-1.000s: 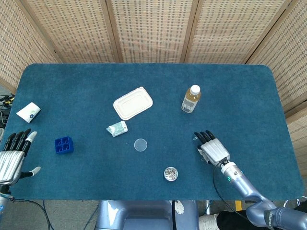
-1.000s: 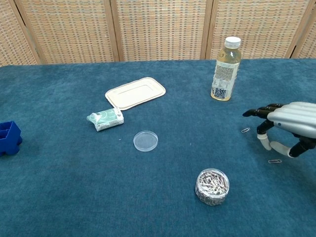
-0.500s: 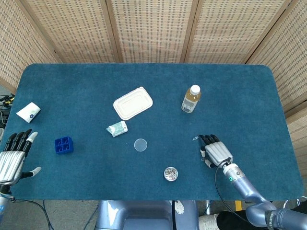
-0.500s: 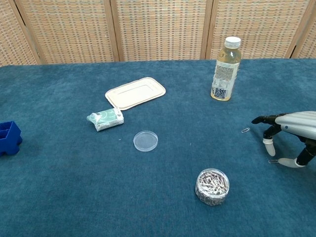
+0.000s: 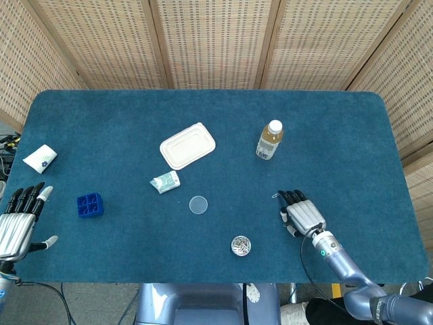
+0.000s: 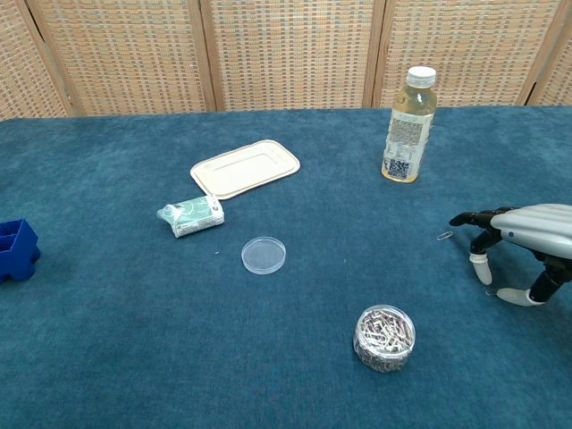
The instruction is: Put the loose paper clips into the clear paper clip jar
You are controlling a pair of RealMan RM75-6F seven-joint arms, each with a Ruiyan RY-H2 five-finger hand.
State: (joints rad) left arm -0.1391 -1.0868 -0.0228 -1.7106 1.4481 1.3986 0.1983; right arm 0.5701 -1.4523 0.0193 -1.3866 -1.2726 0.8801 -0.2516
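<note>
The clear paper clip jar (image 6: 384,338), a squat round tub heaped with silvery wire clips and standing lidless, sits nearest the front edge of the blue felt-like table (image 5: 101,122). Right of the jar, the right hand (image 6: 516,246) hovers low over the cloth, dark fingers arched down and apart, holding nothing; a loose paper clip (image 6: 444,236) lies just off its fingertips, on the jar's far right. Far to the jar's left, the left hand (image 5: 18,219) hovers open above the table edge, fingers straight. Behind and left of the jar lies a flat transparent round lid (image 6: 264,255), then a crinkled green packet (image 6: 190,215), a shallow cream rectangular tray (image 6: 244,167), and, behind the jar, an upright plastic bottle (image 6: 408,124).
</note>
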